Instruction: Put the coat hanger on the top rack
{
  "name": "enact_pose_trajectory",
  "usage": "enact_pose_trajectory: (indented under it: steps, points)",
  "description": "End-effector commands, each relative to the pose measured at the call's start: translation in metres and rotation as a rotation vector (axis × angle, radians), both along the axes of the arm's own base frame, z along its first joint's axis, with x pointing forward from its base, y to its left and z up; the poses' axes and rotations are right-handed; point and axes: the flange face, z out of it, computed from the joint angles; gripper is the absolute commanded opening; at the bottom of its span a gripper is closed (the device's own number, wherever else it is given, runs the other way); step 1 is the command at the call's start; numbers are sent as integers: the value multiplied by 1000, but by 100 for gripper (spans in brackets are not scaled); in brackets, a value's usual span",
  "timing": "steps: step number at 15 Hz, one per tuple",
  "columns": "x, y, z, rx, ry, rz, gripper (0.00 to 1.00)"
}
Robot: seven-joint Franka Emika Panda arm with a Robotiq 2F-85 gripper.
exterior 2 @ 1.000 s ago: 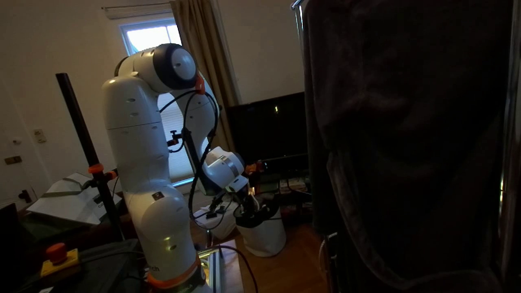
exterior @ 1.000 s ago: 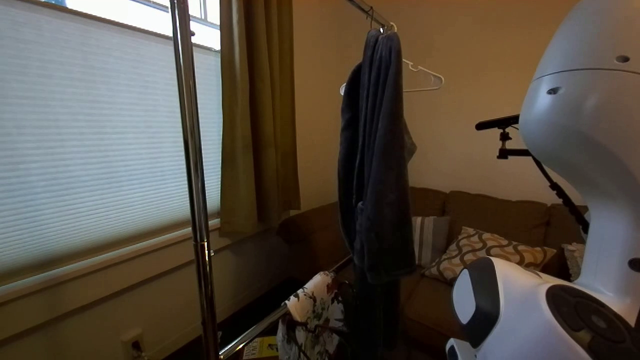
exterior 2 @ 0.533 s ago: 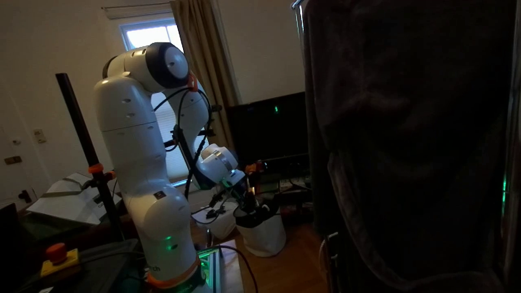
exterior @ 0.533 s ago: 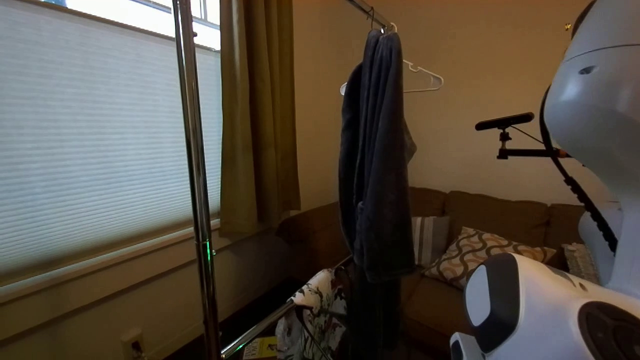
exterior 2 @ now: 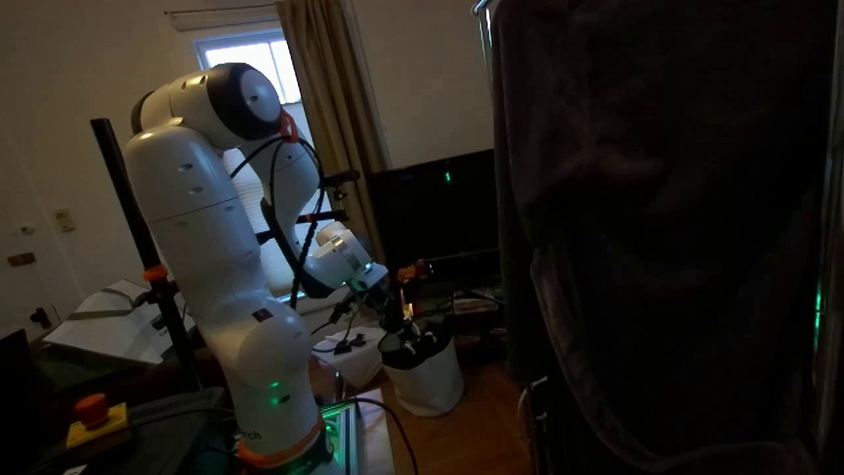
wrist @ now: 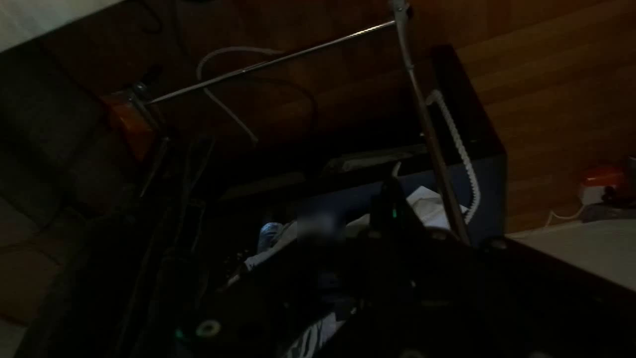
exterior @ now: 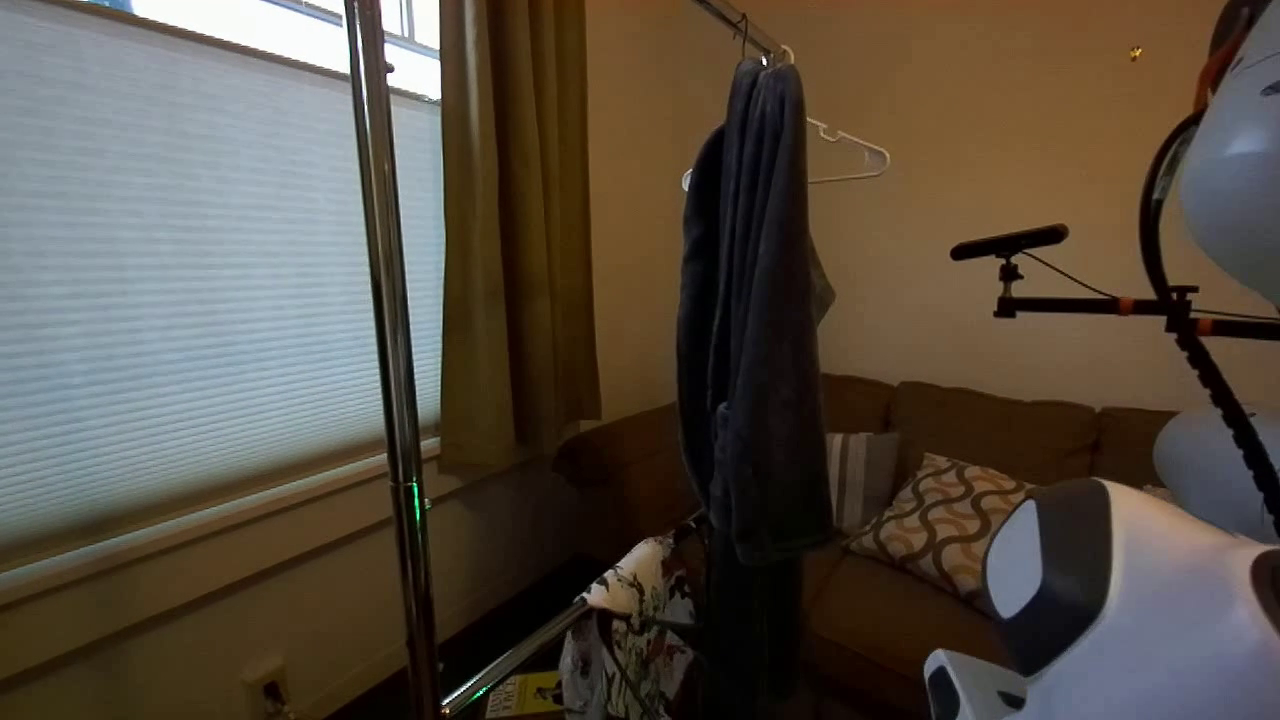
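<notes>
The top rack [exterior: 720, 12] is a silver rail at the top of an exterior view; its end [exterior 2: 481, 7] also shows in an exterior view. A white coat hanger [exterior: 850, 160] hangs from it, partly hidden behind a dark grey robe [exterior: 765, 300]. My gripper [exterior 2: 401, 325] is low over a white basket, well below the rack. In the wrist view the gripper [wrist: 391, 199] is a very dark shape with one fingertip clear. A small pale curved tip [wrist: 396, 169] shows just beyond it. Whether the fingers hold anything is too dark to tell.
A chrome upright pole [exterior: 393, 350] and a lower rail [exterior: 515, 655] with a floral cloth [exterior: 640, 585] stand near the arm. The white basket [exterior 2: 425, 382] has a dark rim. A box with a white rope handle [wrist: 467, 159] and metal rails [wrist: 298, 52] show below.
The arm's upper links have swung back, leftward in one exterior picture and rightward out of the other. The hand tilts more but stays by the basket. The pole shifted slightly; lights turned green.
</notes>
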Motion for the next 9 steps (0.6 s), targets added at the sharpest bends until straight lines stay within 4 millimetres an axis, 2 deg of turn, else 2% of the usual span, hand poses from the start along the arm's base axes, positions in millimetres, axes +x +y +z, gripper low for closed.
enact_pose_trajectory:
  steps: [1,2,3,4,5,7,8,9]
  points:
    - [-16,17,42,93,-75,60,2]
    - [-19,21,52,114,-98,81,2]
    - [-27,2,62,133,-133,91,2]
    - [-28,2,73,144,-164,84,2]
    - [-18,21,89,159,-189,80,2]
    - [-5,10,109,193,-230,71,2]
    - [3,-4,116,204,-242,82,2]
    - [18,-7,125,209,-236,84,2]
